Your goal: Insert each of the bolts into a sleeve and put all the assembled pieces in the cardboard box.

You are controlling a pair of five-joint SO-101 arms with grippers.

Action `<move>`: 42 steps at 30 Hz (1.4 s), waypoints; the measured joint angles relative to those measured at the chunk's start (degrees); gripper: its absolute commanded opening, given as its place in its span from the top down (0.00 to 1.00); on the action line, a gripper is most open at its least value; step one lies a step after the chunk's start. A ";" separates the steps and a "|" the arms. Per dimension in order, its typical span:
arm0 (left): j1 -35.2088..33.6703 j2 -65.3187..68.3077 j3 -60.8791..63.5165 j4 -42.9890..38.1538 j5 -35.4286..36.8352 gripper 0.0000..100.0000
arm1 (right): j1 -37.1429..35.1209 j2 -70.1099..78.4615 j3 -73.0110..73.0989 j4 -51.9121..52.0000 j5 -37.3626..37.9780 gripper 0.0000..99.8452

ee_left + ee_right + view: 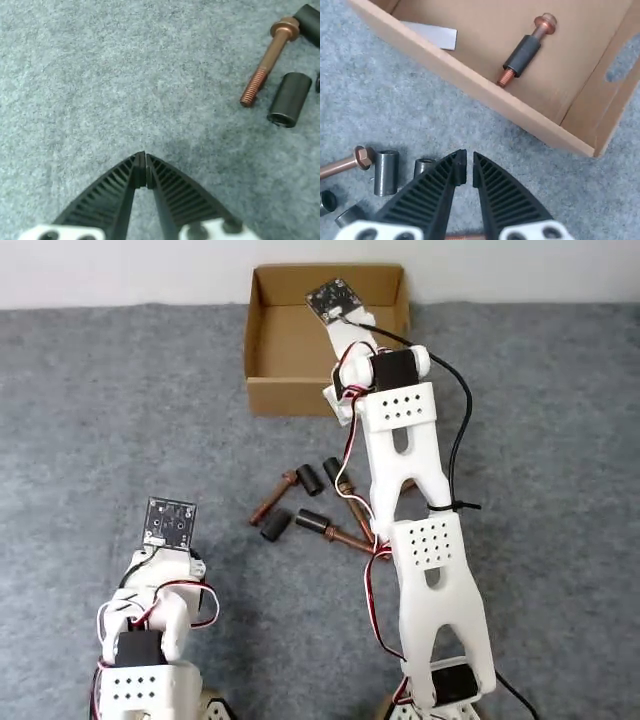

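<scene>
In the high view the cardboard box (285, 397) sits at upper centre. The right arm (405, 450) stretches up the right half of the frame to the box's near wall. At mid-frame loose bolts (272, 502) and dark sleeves (277, 525) lie scattered on the grey desk (100, 440), some touching, one bolt partly under the arm. The left arm (150, 600) stands at lower left, well apart from them.

In the left wrist view the left claw (145, 162), at bottom centre, is clenched tip to tip on nothing. At upper right lies a copper bolt (269, 57) with its flanged head uppermost and its thread bare. Just beside it a black sleeve (290, 99) lies on its side, not yet joined to the bolt.

In the right wrist view one assembled piece (525, 50) lies on the box floor at upper centre. It is a copper bolt through a black sleeve, with the head out one end and the thread tip out the other. A white slip (432, 35) lies in the box at upper left. The right claw (468, 162), at bottom centre, is all but clenched, with a sliver between its tips, and grips nothing. It hangs just outside the box wall (485, 87). At lower left lie more separate sleeves and a bolt head (362, 157).

As far as the pictures show, one piece is boxed, and several bolts and sleeves are left to join and deliver.
</scene>
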 measured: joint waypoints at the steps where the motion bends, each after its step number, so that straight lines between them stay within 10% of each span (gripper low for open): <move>1: 0.00 0.00 0.00 0.00 0.00 1.00 | 0.00 0.00 0.00 0.00 0.00 0.99; 42: 0.00 0.00 0.00 0.00 0.00 1.00 | -6.07 -1.67 35.25 -7.03 -3.96 0.99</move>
